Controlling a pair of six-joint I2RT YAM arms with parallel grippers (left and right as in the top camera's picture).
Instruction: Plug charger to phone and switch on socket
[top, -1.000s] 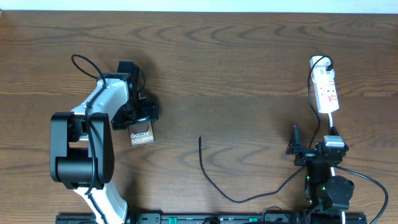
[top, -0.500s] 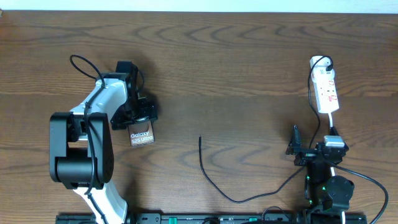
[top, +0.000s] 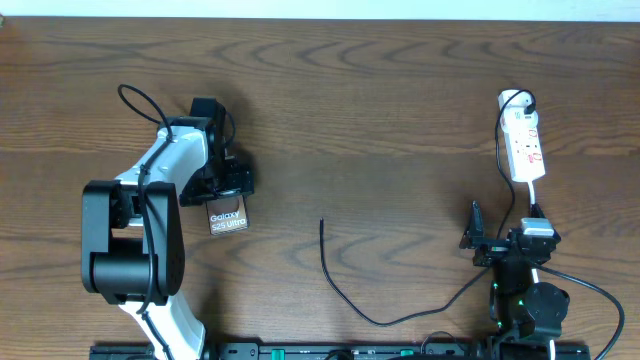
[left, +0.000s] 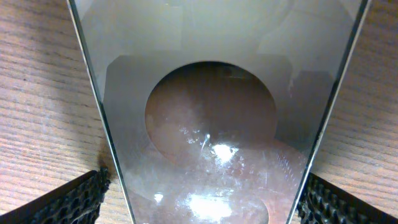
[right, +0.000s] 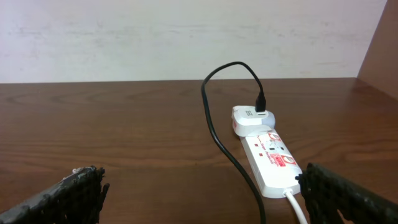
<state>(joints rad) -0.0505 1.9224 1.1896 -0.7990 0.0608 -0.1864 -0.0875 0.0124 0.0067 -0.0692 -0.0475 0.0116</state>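
Observation:
The bronze-brown phone (top: 229, 218) with white "Galaxy" lettering lies on the table at the left. My left gripper (top: 226, 186) is low over its far end. In the left wrist view the phone's glossy surface (left: 211, 124) fills the gap between the wide-open fingers (left: 205, 202), whose tips sit at its two long edges. The charger's thin black cable (top: 345, 300) lies in a curve mid-table, with its plug tip (top: 321, 223) free. The white socket strip (top: 524, 145) lies at the far right and shows in the right wrist view (right: 273, 158). My right gripper (top: 500, 243) is open and empty (right: 202, 186).
A white adapter (right: 254, 118) sits in the strip's far end with the black cable (right: 214, 130) running from it. The strip's white cord (right: 297, 208) leads toward my right arm. The table's back edge meets a pale wall.
The left arm's lead shifted very slightly. The phone, the cable and the right arm have not moved.

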